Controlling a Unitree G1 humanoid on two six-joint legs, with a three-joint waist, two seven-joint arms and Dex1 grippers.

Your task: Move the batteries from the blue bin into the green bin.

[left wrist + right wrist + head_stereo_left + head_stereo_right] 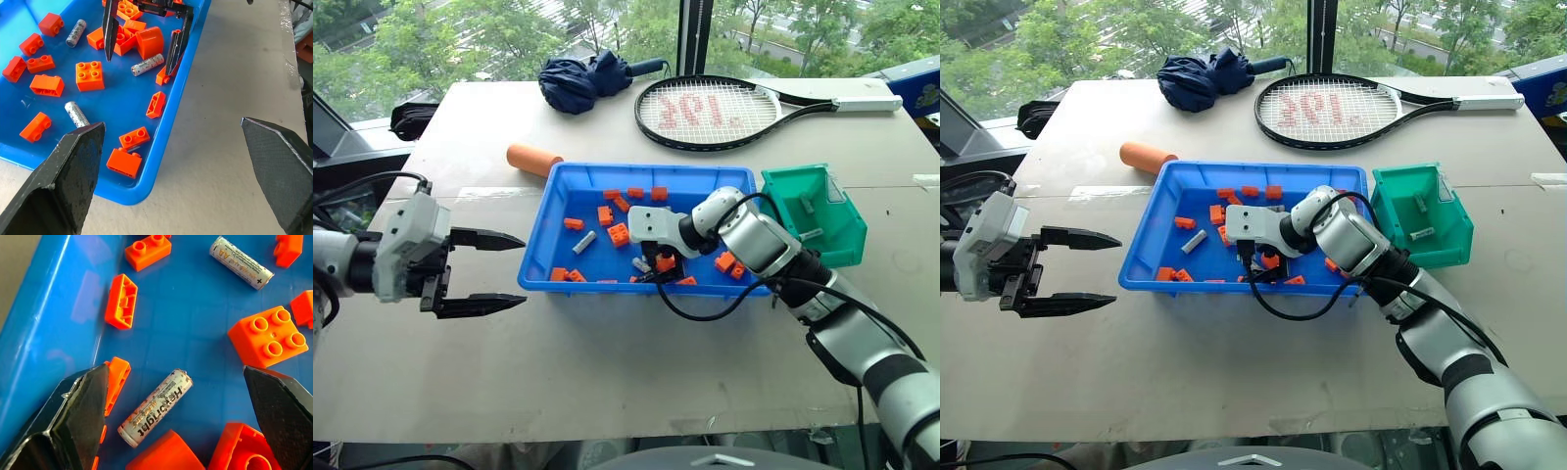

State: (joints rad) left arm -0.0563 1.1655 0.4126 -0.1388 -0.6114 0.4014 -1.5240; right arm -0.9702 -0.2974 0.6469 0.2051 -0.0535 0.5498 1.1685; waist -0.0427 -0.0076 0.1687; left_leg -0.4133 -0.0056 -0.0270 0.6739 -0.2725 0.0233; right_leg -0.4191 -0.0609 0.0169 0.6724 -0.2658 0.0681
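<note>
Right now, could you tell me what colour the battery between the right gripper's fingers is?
Silver-grey with dark lettering; the battery shows best in the right wrist view.

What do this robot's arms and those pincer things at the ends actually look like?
Each arm is built of rounded silver-grey segments joined by black rings. A thin black cable loops loose under the right wrist. The left gripper has a boxy light-grey housing with a black bracket. The right gripper is likewise pale grey. Both carry two long black jaws tapering to points, with a finely textured matt surface.
</note>
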